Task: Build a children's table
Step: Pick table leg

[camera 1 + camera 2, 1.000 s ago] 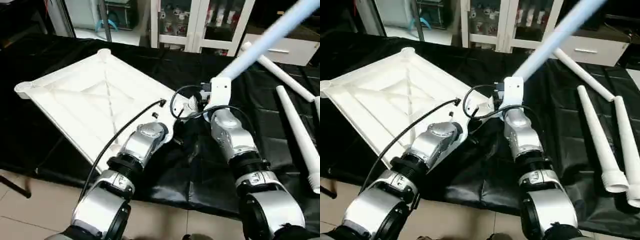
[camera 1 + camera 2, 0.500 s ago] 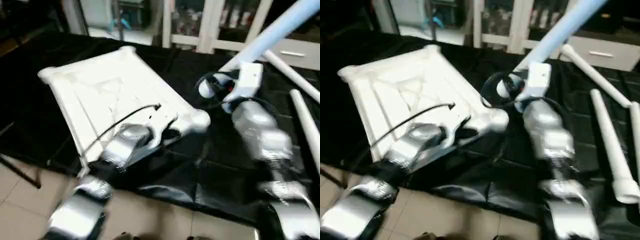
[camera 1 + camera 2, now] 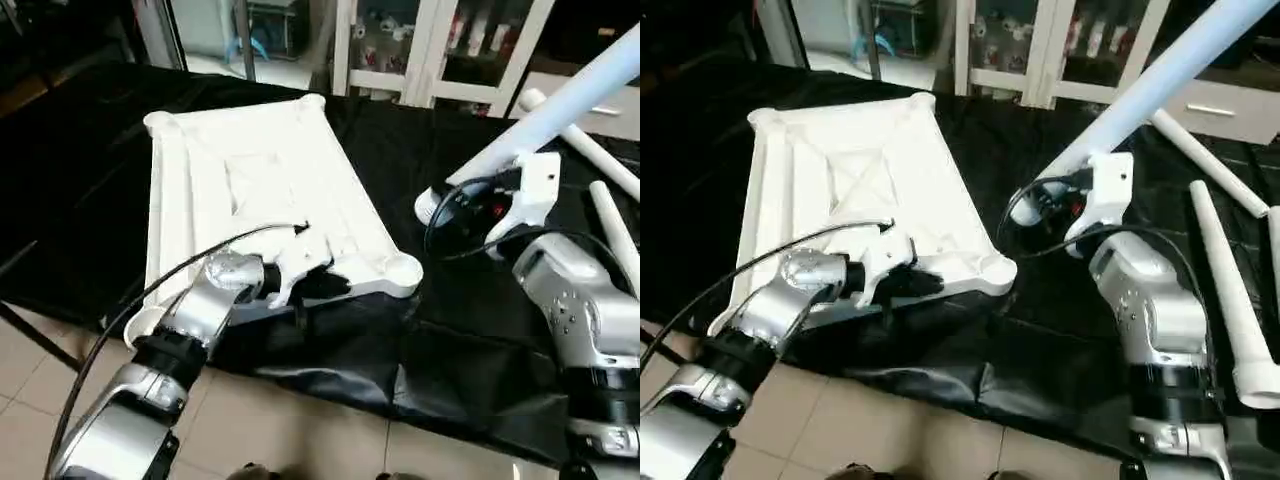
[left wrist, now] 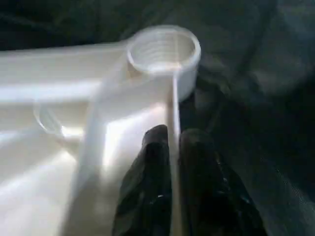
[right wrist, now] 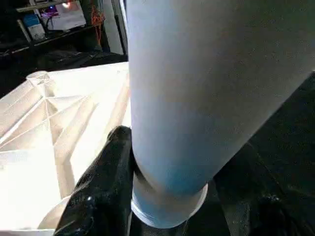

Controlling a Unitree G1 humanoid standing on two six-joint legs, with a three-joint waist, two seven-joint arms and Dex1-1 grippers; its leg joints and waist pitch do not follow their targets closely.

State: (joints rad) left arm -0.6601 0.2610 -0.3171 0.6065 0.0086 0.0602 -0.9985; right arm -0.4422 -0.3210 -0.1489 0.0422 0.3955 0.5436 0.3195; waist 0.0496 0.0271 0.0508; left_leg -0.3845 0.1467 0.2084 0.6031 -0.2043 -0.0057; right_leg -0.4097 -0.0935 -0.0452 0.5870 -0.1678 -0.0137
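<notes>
The white tabletop (image 3: 250,190) lies ribbed side up on the black-covered work table. Its near corner socket (image 3: 402,270) faces up. My left gripper (image 3: 335,283) is at the near rim beside that socket. In the left wrist view its two black fingers (image 4: 150,167) stand on either side of the thin rim wall, shut on it. My right gripper (image 3: 478,195) is shut on a long white leg (image 3: 560,100) that slants up to the right. The leg's threaded lower end (image 3: 430,205) hangs above the cloth, right of the socket and apart from it.
Three more white legs (image 3: 1225,290) (image 3: 1205,150) lie on the black cloth at the right. Glass-door cabinets (image 3: 400,50) stand behind the table. The table's front edge (image 3: 330,380) drops to a tiled floor. A black cable (image 3: 190,270) loops over my left forearm.
The tabletop has turned on the cloth with my left gripper at its rim. The held leg's lower end, close by the corner socket before, now stands off to its right. The camera also shifted.
</notes>
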